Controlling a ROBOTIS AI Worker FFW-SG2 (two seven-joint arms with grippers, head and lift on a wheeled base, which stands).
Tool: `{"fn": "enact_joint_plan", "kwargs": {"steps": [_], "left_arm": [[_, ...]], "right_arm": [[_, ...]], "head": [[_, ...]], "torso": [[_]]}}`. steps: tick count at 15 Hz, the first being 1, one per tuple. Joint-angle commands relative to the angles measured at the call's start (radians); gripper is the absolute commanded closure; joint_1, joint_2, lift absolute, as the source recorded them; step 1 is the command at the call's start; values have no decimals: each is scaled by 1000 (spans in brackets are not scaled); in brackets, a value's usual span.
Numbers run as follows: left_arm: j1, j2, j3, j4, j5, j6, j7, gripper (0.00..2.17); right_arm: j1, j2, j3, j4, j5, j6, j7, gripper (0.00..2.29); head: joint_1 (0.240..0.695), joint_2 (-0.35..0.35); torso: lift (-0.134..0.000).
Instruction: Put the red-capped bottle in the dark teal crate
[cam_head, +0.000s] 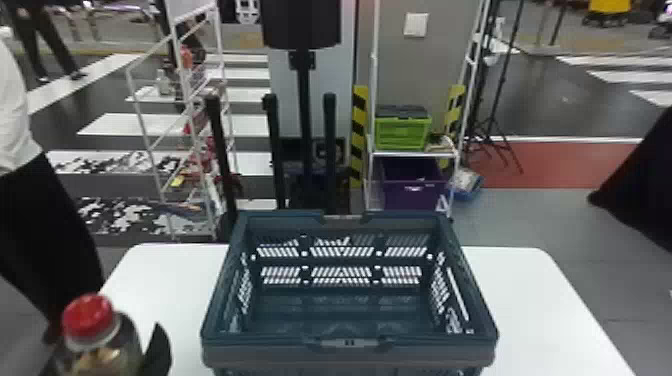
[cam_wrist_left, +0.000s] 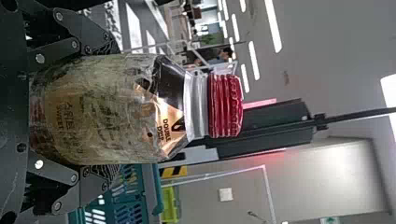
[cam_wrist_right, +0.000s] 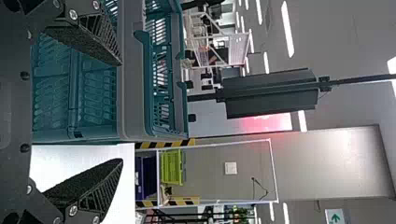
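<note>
Bottle (cam_head: 95, 330) | left pincer (cam_head: 106, 352) pinching it | right pincer (cam_wrist_right: 121, 112) spread | crate rim (cam_head: 270, 342) apart (open top)

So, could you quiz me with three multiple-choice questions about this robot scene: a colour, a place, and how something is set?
1. What colour is the table under the dark teal crate?
A) Brown
B) Green
C) White

2. Where is the red-capped bottle?
A) Inside the dark teal crate
B) In the left gripper
C) On the table

3. How is the right gripper?
A) Open
B) Shut, fingertips together
C) Shut on the bottle

Answers:
1: C, its white top shows either side of the crate.
2: B, the left wrist view shows it between the fingers.
3: A, the right wrist view shows a wide gap between the fingertips.
</note>
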Motion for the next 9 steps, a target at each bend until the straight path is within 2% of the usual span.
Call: {"fn": "enact_joint_plan", "kwargs": {"steps": [1,3,5,9], "left_arm": [[-144,29,7,-99,-5,346,-31,1784],[-315,66,2,-131,-5,675,-71,1784],[-485,81,-2,-110,-8,859,-162,1784],[-720,103,-73,73,-28,883,-358,1781]], "right_arm": [[1,8,-1,-3,4,0,0,154],[8,9,1,-3,10,0,0,154],[15,17,-1,-6,13,-6,0,154],[31,26,-5,-20,28,-6,0,154]], "head": [[499,0],[499,0],[499,0],[499,0]], "torso": [[0],[0],[0],[0]]}}
